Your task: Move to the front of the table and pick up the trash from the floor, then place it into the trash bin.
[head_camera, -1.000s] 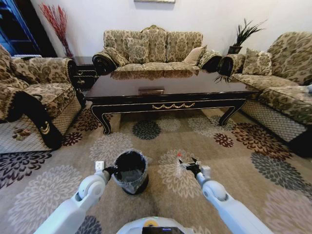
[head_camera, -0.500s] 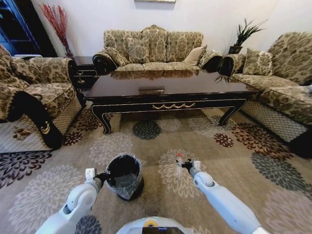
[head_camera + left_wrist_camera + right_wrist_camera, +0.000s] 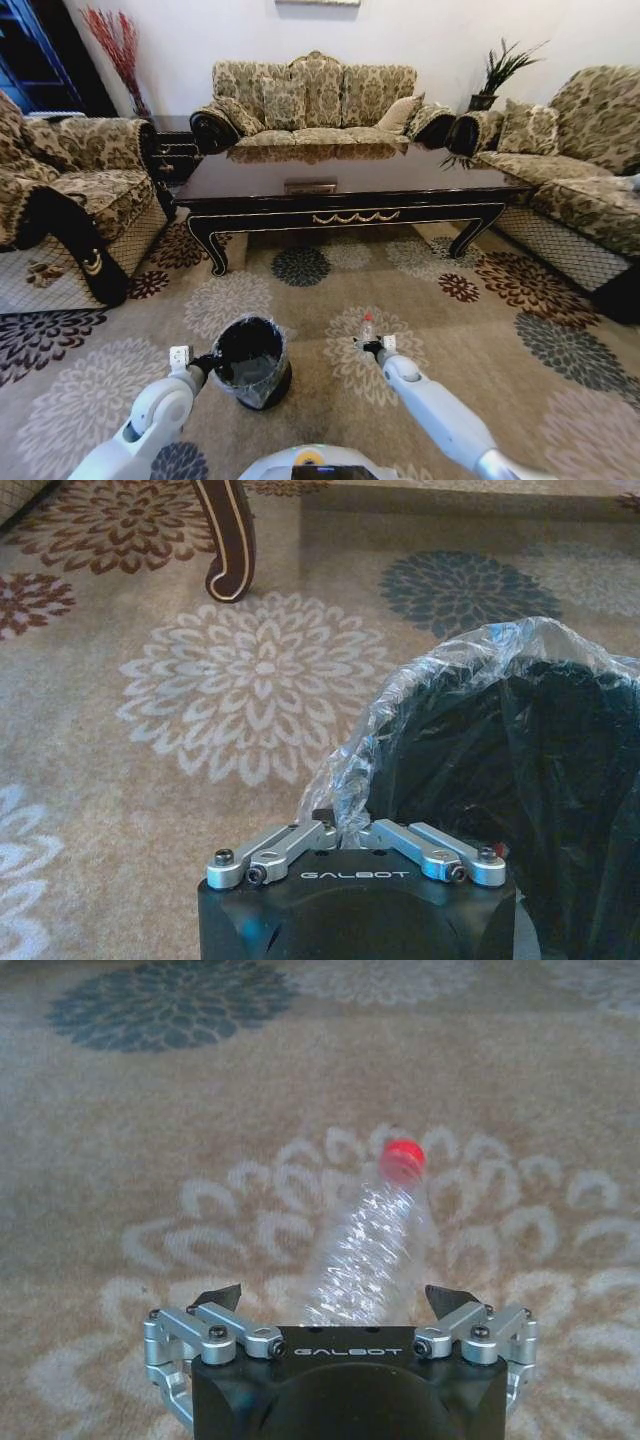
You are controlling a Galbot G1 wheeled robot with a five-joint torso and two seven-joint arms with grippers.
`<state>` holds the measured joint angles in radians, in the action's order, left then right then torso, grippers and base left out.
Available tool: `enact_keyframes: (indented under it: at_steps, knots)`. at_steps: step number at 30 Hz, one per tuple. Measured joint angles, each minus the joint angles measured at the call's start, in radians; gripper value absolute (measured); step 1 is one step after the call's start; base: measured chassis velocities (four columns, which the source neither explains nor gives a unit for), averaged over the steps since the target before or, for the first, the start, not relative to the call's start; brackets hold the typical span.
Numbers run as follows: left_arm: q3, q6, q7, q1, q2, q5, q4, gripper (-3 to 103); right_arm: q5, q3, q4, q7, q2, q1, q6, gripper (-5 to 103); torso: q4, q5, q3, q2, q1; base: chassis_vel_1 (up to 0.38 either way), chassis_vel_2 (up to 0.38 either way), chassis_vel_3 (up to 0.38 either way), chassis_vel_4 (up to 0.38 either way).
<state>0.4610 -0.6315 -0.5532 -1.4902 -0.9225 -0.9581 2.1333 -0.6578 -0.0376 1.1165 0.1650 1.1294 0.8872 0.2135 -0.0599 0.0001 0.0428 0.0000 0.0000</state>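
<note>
A small clear plastic bottle with a red cap [image 3: 370,1250], the trash, lies on a cream flower of the patterned floor [image 3: 480,330]; the bottle [image 3: 367,328] is just ahead of my right arm. My right gripper [image 3: 330,1298] is open, with one finger on each side of the bottle's base. The gripper [image 3: 370,346] is low over the carpet. The black trash bin [image 3: 250,360] with its crinkly bag [image 3: 480,670] stands to the bottle's left. My left gripper [image 3: 345,832] is shut on the bag at the bin's rim [image 3: 206,364]. The dark table [image 3: 350,215] stands beyond.
Patterned sofas surround the table: one behind it [image 3: 315,100], one at the left [image 3: 70,190], one at the right [image 3: 580,170]. A curved table leg [image 3: 228,540] stands ahead of the bin. Open carpet lies between me and the table.
The left gripper has drawn the bin left and nearer to me. The right gripper has come down until its fingers straddle the bottle. The bottle has stayed in place.
</note>
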Motion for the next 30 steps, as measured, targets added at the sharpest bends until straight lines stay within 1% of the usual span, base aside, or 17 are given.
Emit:
enact_keyframes:
  at_steps: [1,2,4,5,6,7,8,9,13,15,18,20,23,26,27,30]
  knots:
    - [-0.001,0.0,0.0,-0.002,0.0,0.001,0.001,3,0.014,0.001,-0.013,-0.007,0.0,0.0,-0.005,103,-0.0001,-0.0003,0.0,0.0,0.0,0.0,0.0,0.0,0.0]
    - [-0.001,0.0,0.0,-0.004,0.0,0.002,0.003,3,0.022,0.002,-0.02,-0.01,0.0,0.0,-0.008,100,-0.0004,-0.0003,0.0,0.0,0.0,0.0,0.0,0.0,0.0]
    - [-0.001,0.0,0.0,-0.01,0.0,0.005,0.013,3,0.034,0.009,-0.03,-0.016,-0.004,0.004,-0.014,90,-0.0006,-0.0002,0.0,0.0,0.0,0.0,0.0,0.0,0.0]
    - [-0.001,0.0,0.0,-0.01,0.0,0.005,0.013,3,0.034,0.009,-0.03,-0.016,-0.004,0.004,-0.014,90,-0.0006,-0.0002,0.0,0.0,0.0,0.0,0.0,0.0,0.0]
    - [-0.001,0.0,0.0,-0.012,0.0,0.005,0.016,3,0.037,0.011,-0.03,-0.017,-0.007,0.005,-0.015,85,-0.0006,-0.0002,0.0,0.0,0.0,0.0,0.0,0.0,0.0]
    - [0.0,0.0,0.0,-0.013,0.0,0.006,0.017,3,0.038,0.013,-0.03,-0.019,-0.01,0.006,-0.016,85,-0.0004,-0.0002,0.0,0.0,0.0,0.0,0.0,0.0,0.0]
    - [-0.001,0.0,-0.001,-0.014,-0.001,0.007,0.018,3,0.039,0.015,-0.03,-0.02,-0.012,0.007,-0.016,79,-0.0004,-0.0002,0.0,0.0,0.0,0.0,0.0,0.0,0.0]
    - [-0.001,0.0,-0.001,-0.014,-0.001,0.007,0.018,3,0.039,0.015,-0.03,-0.02,-0.012,0.007,-0.016,79,-0.0004,-0.0002,0.0,0.0,0.0,0.0,0.0,0.0,0.0]
    - [-0.011,0.0,-0.002,-0.019,-0.005,0.019,0.022,3,0.039,0.02,-0.016,-0.021,-0.02,0.016,-0.018,57,-0.0003,-0.0001,0.0,0.0,0.0,0.0,0.0,0.0,0.0]
    - [-0.013,0.0,-0.002,-0.02,-0.007,0.021,0.022,3,0.04,0.02,-0.011,-0.021,-0.023,0.018,-0.018,57,-0.0003,-0.0001,0.0,0.0,0.0,0.0,0.0,0.0,0.0]
    - [-0.02,0.0,-0.002,-0.024,-0.012,0.032,0.023,3,0.053,0.02,0.009,-0.021,-0.035,0.035,-0.023,42,-0.0003,0.0,0.0,0.0,0.0,0.0,0.0,0.0,0.0]
    - [-0.021,0.001,-0.002,-0.024,-0.013,0.035,0.023,3,0.056,0.021,0.013,-0.021,-0.037,0.039,-0.023,42,-0.0003,0.0,0.0,0.0,0.0,0.0,0.0,0.0,0.0]
    - [-0.03,0.002,0.001,-0.024,-0.018,0.048,0.021,3,0.049,0.038,0.052,-0.02,-0.059,0.056,-0.024,33,-0.0004,0.0,0.0,0.0,0.0,0.0,0.0,0.0,0.0]
    - [-0.037,0.003,0.003,-0.022,-0.018,0.055,0.021,3,0.041,0.048,0.075,-0.02,-0.073,0.067,-0.024,30,-0.0004,-0.0002,0.0,0.0,0.0,0.0,0.0,0.0,0.0]
    - [-0.045,0.003,0.003,-0.019,-0.017,0.058,0.023,3,0.036,0.058,0.094,-0.019,-0.082,0.075,-0.024,25,-0.0004,0.0,0.0,0.0,0.0,0.0,0.0,0.0,0.0]
    - [-0.069,0.003,0.001,-0.008,-0.013,0.058,0.024,3,0.023,0.075,0.141,-0.015,-0.099,0.092,-0.023,25,-0.0002,0.0,0.0,0.0,0.0,0.0,0.0,0.0,0.0]
